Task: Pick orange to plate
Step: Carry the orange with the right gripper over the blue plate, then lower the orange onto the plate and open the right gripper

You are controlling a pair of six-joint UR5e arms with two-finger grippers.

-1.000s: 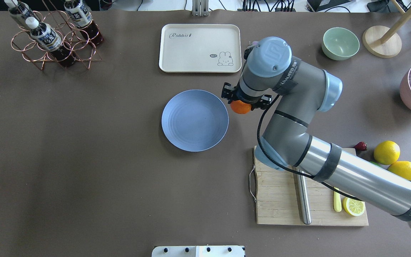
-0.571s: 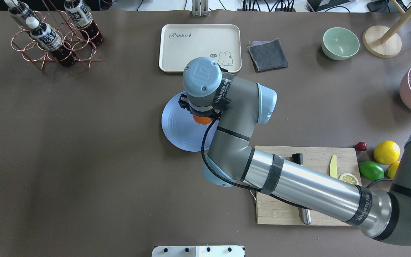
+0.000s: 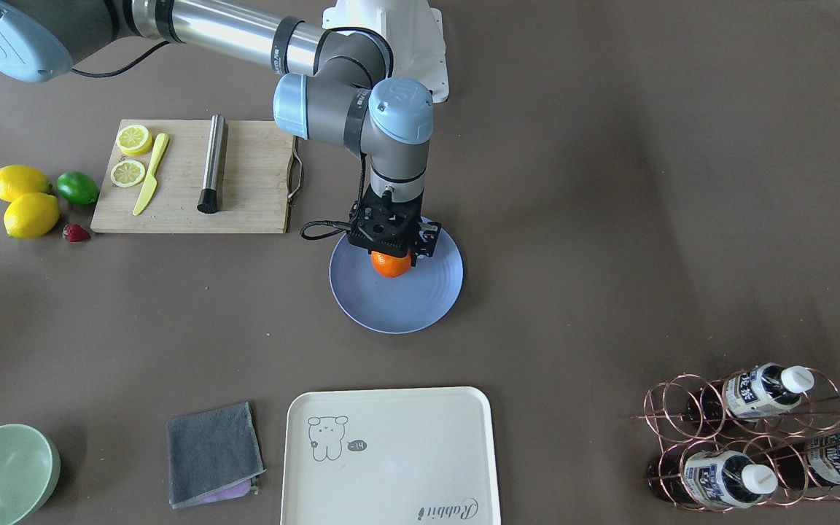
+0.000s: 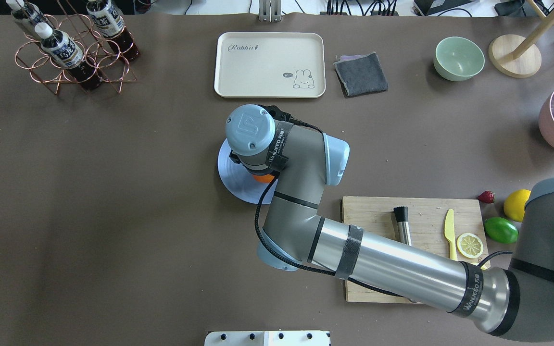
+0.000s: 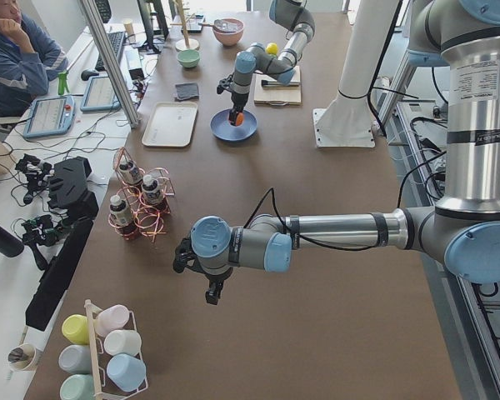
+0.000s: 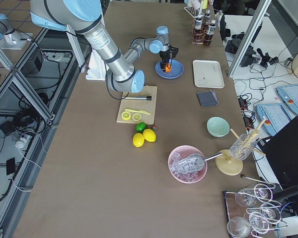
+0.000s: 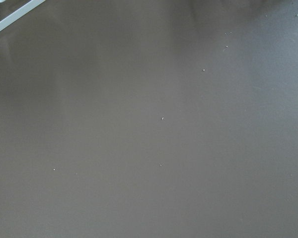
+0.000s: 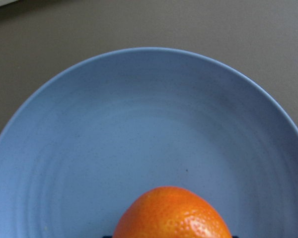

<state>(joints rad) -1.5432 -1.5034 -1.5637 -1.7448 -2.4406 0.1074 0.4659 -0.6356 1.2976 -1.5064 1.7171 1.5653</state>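
The orange (image 3: 391, 267) is held low over the light-blue plate (image 3: 405, 306), on the half of the plate nearer the robot. My right gripper (image 3: 391, 251) points straight down and is shut on the orange. Whether the fruit touches the plate I cannot tell. The right wrist view shows the top of the orange (image 8: 173, 214) in front of the plate (image 8: 139, 124). From overhead, the arm hides most of the plate (image 4: 231, 175) and leaves a sliver of the orange (image 4: 263, 178). My left gripper (image 5: 212, 287) hangs over bare table far to the left; whether it is open I cannot tell.
A cream tray (image 4: 270, 65) and a grey cloth (image 4: 361, 73) lie beyond the plate. A cutting board (image 3: 187, 179) with lemon slices, a yellow knife and a steel rod sits to the right, with lemons (image 3: 22, 200) and a lime (image 3: 77, 187) past it. A bottle rack (image 4: 72, 48) stands far left.
My right arm has carried the orange leftward, from just off the plate's right rim to over the plate. The gripper stays shut on it.
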